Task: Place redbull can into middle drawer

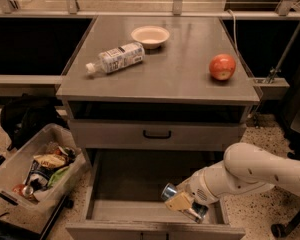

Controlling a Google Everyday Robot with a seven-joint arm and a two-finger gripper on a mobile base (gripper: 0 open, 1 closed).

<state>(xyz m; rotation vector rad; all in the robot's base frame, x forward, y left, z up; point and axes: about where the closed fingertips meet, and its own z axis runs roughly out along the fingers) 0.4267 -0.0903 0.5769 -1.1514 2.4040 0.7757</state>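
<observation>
A drawer [125, 184] is pulled out at the bottom of the grey cabinet, its dark flat floor showing. My white arm reaches in from the right. My gripper [182, 204] is low inside the drawer near its front right corner, shut on the redbull can [171, 192]. The can lies tilted on its side, its shiny silver end facing left, close to the drawer floor. Tan finger pads [179, 202] cover part of the can.
On the cabinet top lie a clear plastic bottle [116, 58], a white bowl [150, 36] and a red apple [222, 66]. A shut drawer front with a black handle [157, 134] sits above. A plastic bin of snacks [35, 171] stands at the left on the floor.
</observation>
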